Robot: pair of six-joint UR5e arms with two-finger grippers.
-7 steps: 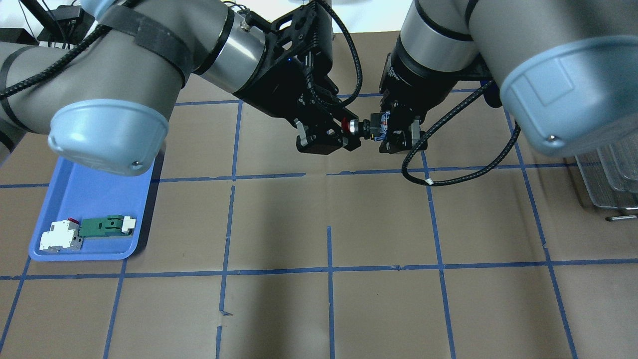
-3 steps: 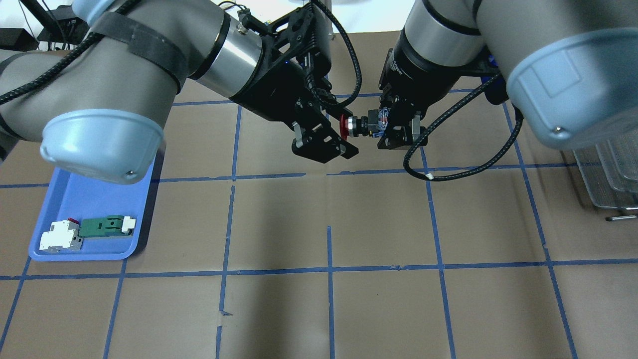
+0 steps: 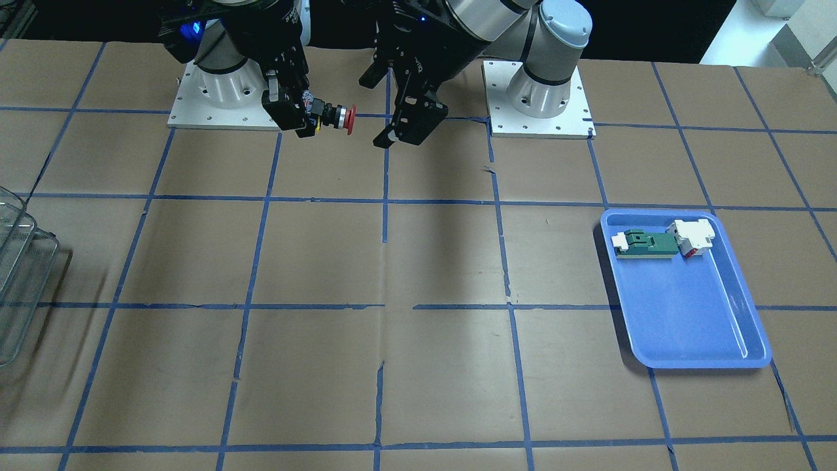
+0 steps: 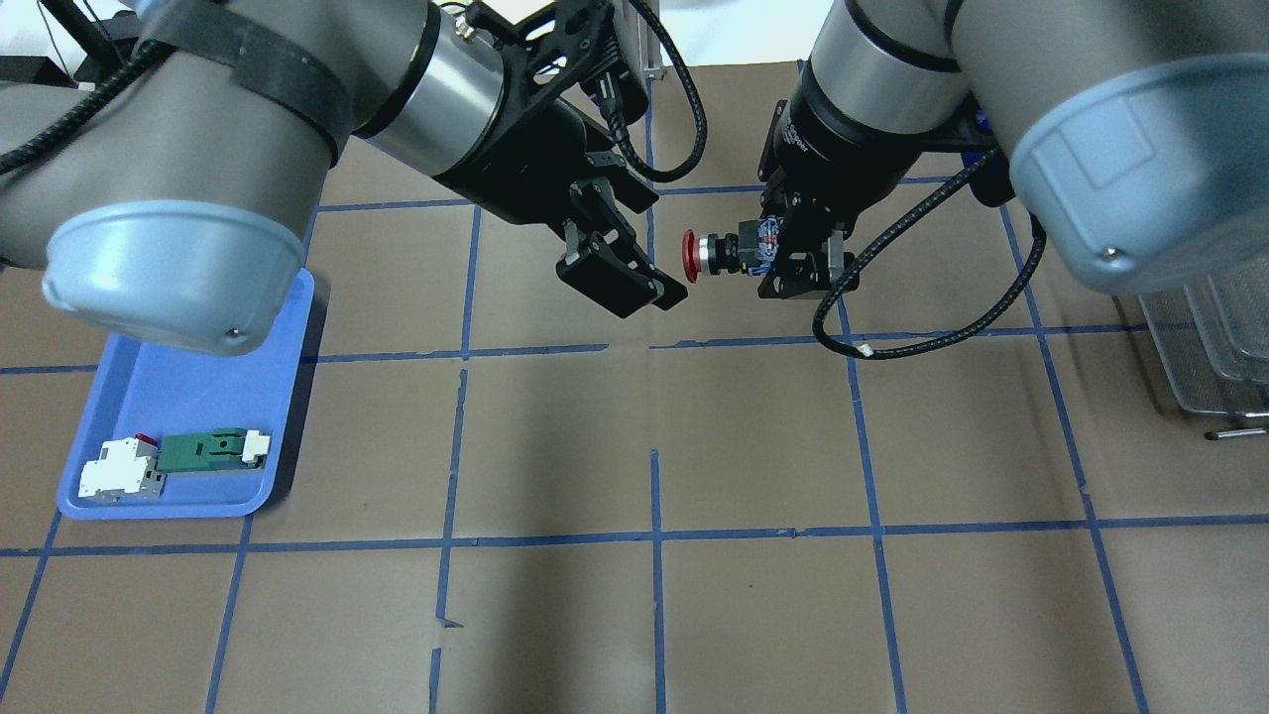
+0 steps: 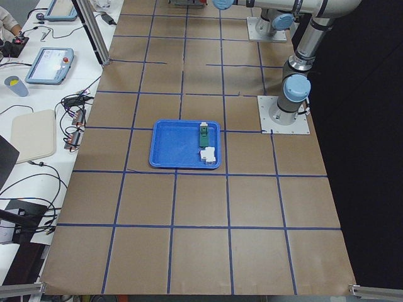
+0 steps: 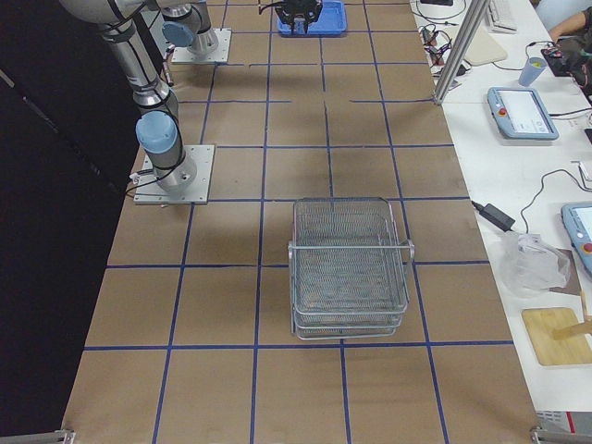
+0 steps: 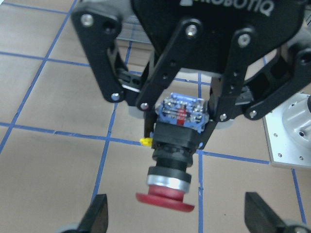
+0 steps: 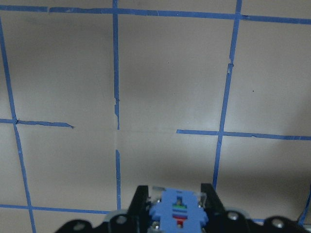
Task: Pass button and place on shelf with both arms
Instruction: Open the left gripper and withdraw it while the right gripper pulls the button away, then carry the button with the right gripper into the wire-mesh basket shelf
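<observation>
Seen from across the table, the brown paper-covered surface with a blue tape grid (image 3: pixel 314 261) carries a shallow blue plastic tray (image 3: pixel 686 327) at about 4 o'clock of its middle. A flat green-and-white part (image 3: pixel 644 243) and a white-and-red block (image 3: pixel 692 237) lie touching each other at the tray's far end. At 9 o'clock, cut off by the picture's edge, stands the silvery wire-mesh tiered shelf (image 3: pixel 26 261). Farther back, at about 11 o'clock and above the surface, the right arm's black two-fingered claw (image 3: pixel 297 121) grips the small push-button with a red mushroom head and black cylindrical body (image 3: pixel 331 116). It holds the button by the blue-and-clear rear block, with the head pointing to 3 o'clock. Just beside the head at 3 o'clock, apart from it, hangs the left arm's black claw (image 3: pixel 407 127), its fingers spread wide and holding nothing.
</observation>
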